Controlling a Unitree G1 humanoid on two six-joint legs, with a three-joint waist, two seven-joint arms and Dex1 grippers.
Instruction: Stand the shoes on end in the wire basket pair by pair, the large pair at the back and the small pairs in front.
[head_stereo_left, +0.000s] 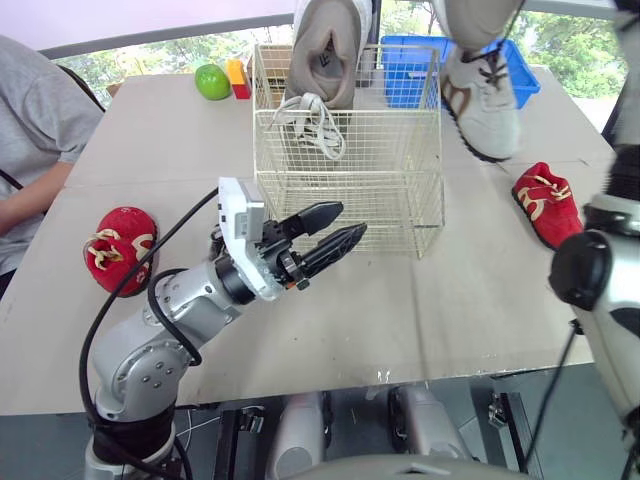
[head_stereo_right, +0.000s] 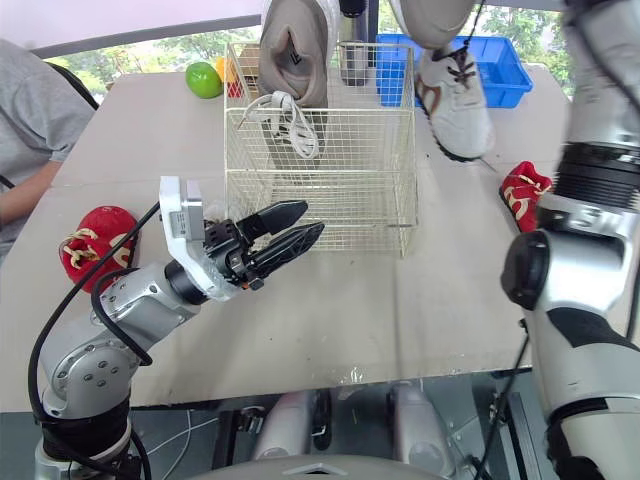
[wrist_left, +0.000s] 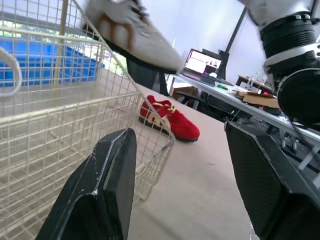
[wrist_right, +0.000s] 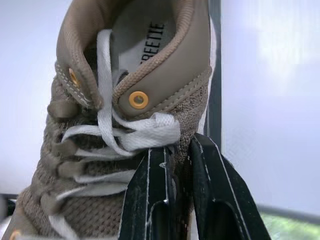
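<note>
A large tan shoe (head_stereo_left: 325, 50) stands on end at the back left of the wire basket (head_stereo_left: 400, 200), its white laces hanging over the rim. Its mate (head_stereo_left: 482, 95) hangs in the air above the basket's right side. My right gripper (wrist_right: 179, 147) is shut on that shoe's side, beside the laces. One small red shoe (head_stereo_left: 120, 247) lies on the table at the left, another (head_stereo_left: 546, 205) at the right. My left gripper (head_stereo_left: 350, 220) hovers open and holding nothing just in front of the basket's front wall.
A person's arm in a grey sleeve (head_stereo_left: 35, 150) rests at the table's left edge. A green apple (head_stereo_left: 212, 82) and a small red and yellow block (head_stereo_left: 238, 78) sit behind the basket on the left, a blue bin (head_stereo_left: 415, 70) behind it on the right.
</note>
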